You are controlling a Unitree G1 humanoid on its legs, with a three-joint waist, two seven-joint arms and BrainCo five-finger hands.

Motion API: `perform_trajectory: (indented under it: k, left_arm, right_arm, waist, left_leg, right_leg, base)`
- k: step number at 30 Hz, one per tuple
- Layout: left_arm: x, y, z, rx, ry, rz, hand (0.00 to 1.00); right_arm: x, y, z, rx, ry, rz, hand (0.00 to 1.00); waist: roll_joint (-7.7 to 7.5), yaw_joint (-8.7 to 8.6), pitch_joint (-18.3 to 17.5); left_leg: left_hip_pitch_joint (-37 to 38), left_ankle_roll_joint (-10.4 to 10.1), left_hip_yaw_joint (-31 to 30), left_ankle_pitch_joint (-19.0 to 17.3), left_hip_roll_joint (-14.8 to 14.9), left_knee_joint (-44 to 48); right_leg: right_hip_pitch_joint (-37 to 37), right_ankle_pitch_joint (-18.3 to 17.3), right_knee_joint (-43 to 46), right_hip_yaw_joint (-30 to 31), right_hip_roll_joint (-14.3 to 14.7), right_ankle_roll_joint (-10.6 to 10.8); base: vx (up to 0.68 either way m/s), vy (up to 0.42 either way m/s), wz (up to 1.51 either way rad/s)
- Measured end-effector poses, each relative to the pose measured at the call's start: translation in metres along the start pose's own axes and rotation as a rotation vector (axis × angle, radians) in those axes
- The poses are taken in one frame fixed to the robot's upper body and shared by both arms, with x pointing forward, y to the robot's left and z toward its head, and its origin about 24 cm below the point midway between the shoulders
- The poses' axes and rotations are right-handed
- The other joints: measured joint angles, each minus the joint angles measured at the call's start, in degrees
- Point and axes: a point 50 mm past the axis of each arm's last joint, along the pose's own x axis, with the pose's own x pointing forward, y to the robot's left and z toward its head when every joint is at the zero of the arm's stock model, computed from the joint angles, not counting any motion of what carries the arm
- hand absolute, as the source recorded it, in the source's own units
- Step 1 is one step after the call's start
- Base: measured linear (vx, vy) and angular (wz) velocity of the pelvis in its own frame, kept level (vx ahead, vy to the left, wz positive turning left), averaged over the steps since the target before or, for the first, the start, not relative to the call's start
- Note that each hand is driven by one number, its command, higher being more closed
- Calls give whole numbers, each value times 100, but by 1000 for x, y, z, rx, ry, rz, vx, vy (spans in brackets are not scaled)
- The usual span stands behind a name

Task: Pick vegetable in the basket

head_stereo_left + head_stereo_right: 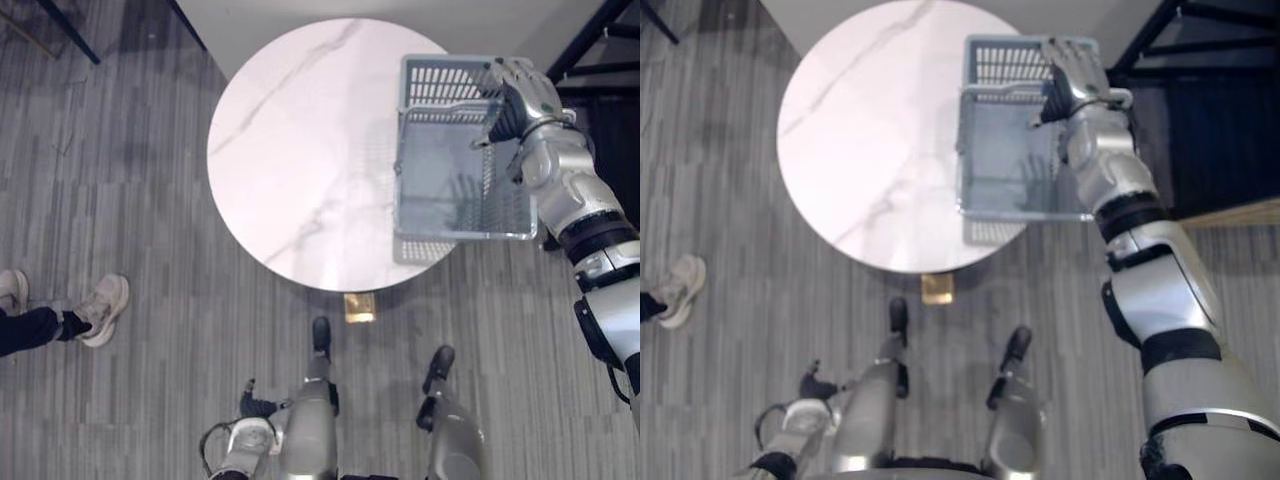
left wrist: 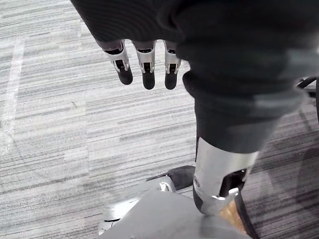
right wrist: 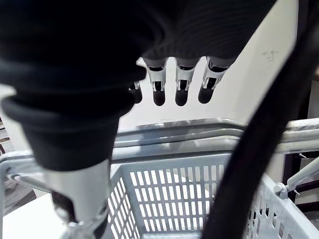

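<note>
Broadly, the grey striped floor [image 1: 120,200] is spreading around a round white marble desk [image 1: 290,150], which is sitting at the middle of the head views. The desk is carrying only one thing: a grey slotted plastic basket [image 1: 450,190], lying toward the desk's 3 o'clock edge and overhanging it slightly. The basket's bottom is showing bare, and I am finding no vegetable in it, on the desk or in either hand.

The right hand [image 1: 522,100] is reaching in from 4 o'clock and hanging over the basket's 2 o'clock corner, by the basket handles [image 1: 440,108]. In the right wrist view its fingers [image 3: 182,84] are pointing out straight, side by side, just above the handles and gripping nothing. The left hand [image 2: 148,69] is hanging low at the robot's side over the floor, its fingers loosely straight and holding nothing. A person's shoes [image 1: 100,310] are standing on the floor at 9 o'clock, well apart from the desk.

Judging from this, the task is looking barely begun or stalled: the basket is standing ready and one hand is hovering at it, but the vegetable to be picked is nowhere to be seen, so all the picking is remaining.
</note>
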Motion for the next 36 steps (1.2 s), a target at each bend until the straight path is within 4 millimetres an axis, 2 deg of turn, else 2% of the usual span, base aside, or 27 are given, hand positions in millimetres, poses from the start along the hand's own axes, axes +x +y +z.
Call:
perform_trajectory:
  k: [8,13,14,23,36]
  left_arm:
    - [2,0,9,7,-42,-8,0]
    - [3,-1,15,2,-58,-9,0]
    - [3,-1,16,-1,-65,-9,0]
    - [2,-4,22,1,-92,-21,0]
    - [1,-7,22,-16,-85,-31,0]
  right_arm:
    - [1,-3,-11,21,61,-14,0]
    - [-1,-2,-27,30,139,0,0]
    - [-1,-2,-28,27,143,-1,100]
    - [-2,-6,-34,-13,150,-30,100]
    - [-7,3,-43,9,185,-14,100]
  waist:
    - [22,-27,39]
    - [41,-27,72]
    - [47,-36,75]
    - [141,-63,124]
    - [222,-49,131]
  left_leg:
    - [-103,5,-29,5,-5,-27]
    - [-211,7,-99,54,-9,-2]
    - [-211,7,-97,54,-12,-2]
    - [-210,8,-87,56,-11,-4]
    - [-194,12,-93,59,-36,-1]
  right_leg:
    - [-103,-2,31,-16,-9,1]
    - [-189,-1,62,-49,-16,0]
    - [-192,-1,61,-48,-20,0]
    - [-205,-1,67,-28,-21,1]
    - [-189,0,77,-29,-46,2]
  base:
    - [0,0,0]
    - [0,-13,3]
    - [0,0,0]
    - [0,0,0]
    - [0,0,0]
